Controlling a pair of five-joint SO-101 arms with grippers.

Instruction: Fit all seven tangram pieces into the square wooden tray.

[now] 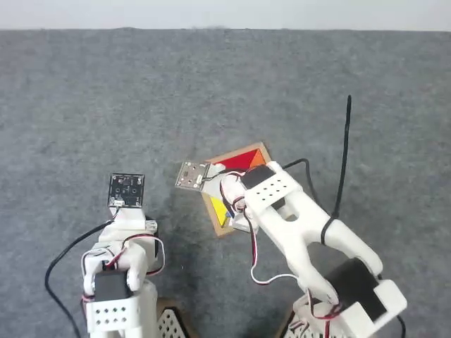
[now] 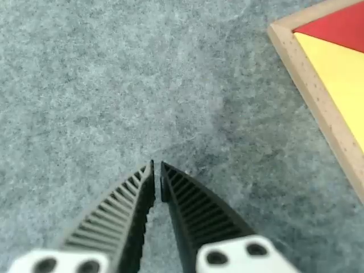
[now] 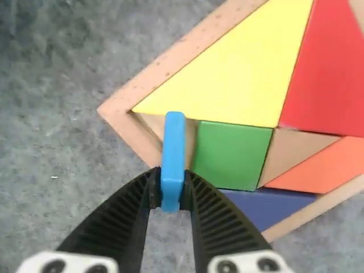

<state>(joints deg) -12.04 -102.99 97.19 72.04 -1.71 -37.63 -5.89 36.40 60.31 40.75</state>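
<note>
Right wrist view: right end effector (image 3: 170, 175) tight around edge-up blue piece (image 3: 173, 142) at tray's (image 3: 170, 63) bare corner slot.

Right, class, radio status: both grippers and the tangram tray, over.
Left gripper shut, empty, over mat. Right gripper shut on light blue piece, on edge at tray corner gap. Green square borders gap.

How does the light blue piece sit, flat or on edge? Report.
On edge: the light blue piece stands upright, in the right gripper, at the empty corner of the tray.
</note>
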